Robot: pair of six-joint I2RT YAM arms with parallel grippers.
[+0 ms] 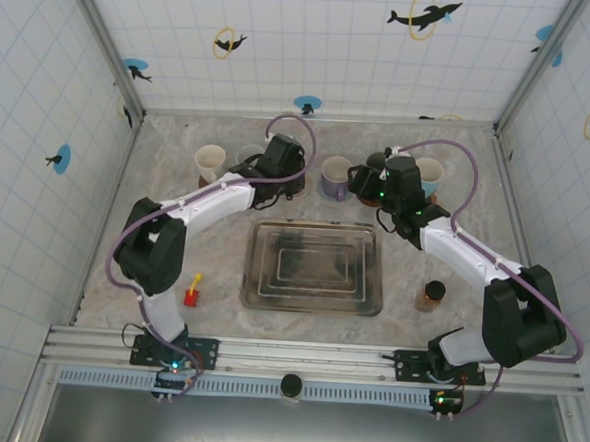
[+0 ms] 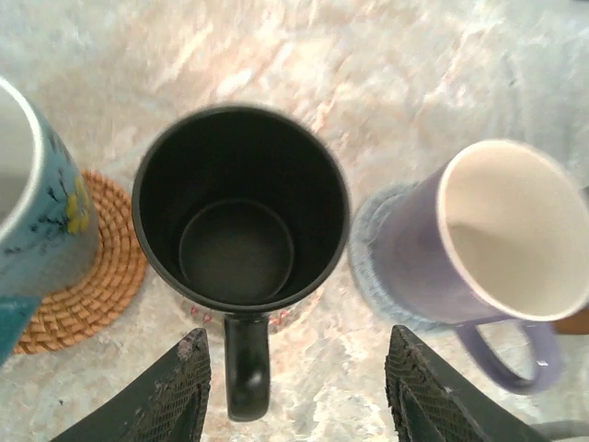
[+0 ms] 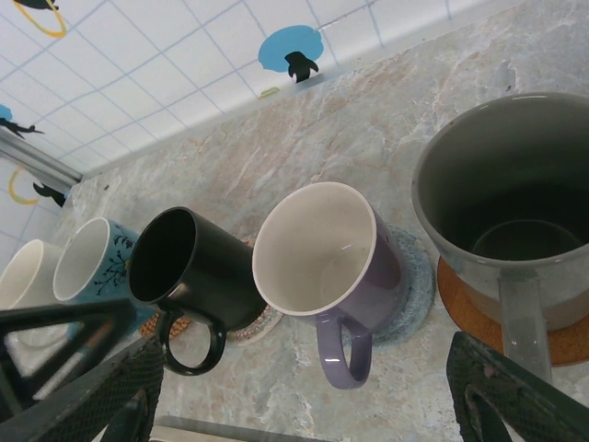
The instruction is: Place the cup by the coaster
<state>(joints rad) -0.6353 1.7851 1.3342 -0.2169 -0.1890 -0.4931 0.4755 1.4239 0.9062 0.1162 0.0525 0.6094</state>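
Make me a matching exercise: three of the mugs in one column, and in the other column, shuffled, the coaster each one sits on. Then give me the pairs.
Mugs
1. blue mug
2. purple mug
3. grey mug

Coasters
A. orange-brown coaster
B. woven straw coaster
C. pale blue coaster

Pairs: 1-B, 2-C, 3-A
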